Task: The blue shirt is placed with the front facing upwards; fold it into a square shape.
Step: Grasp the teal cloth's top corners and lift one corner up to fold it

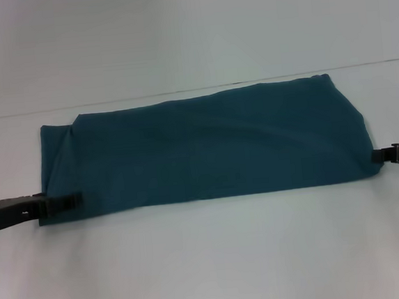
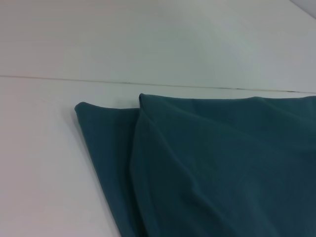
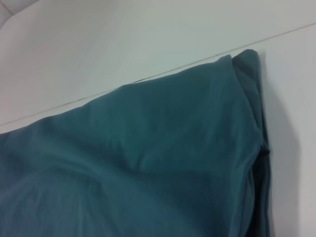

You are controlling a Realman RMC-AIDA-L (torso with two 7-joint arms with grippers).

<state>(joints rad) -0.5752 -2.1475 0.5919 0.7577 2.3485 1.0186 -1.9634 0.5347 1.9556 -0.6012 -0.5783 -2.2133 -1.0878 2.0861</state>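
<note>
The blue shirt point(image 1: 206, 145) lies flat on the white table point(image 1: 216, 260), folded into a long band running left to right, with no lettering showing. My left gripper point(image 1: 70, 201) sits low at the band's near left corner, its tip over the cloth edge. At the near right corner my right gripper point(image 1: 377, 155) touches the cloth. In the left wrist view the shirt point(image 2: 222, 168) shows two stacked layers at its left end. In the right wrist view the shirt point(image 3: 138, 163) shows its right end, with layered edges along the side.
A thin seam point(image 1: 146, 96) crosses the table just behind the shirt. White table surface stretches in front of and behind the band.
</note>
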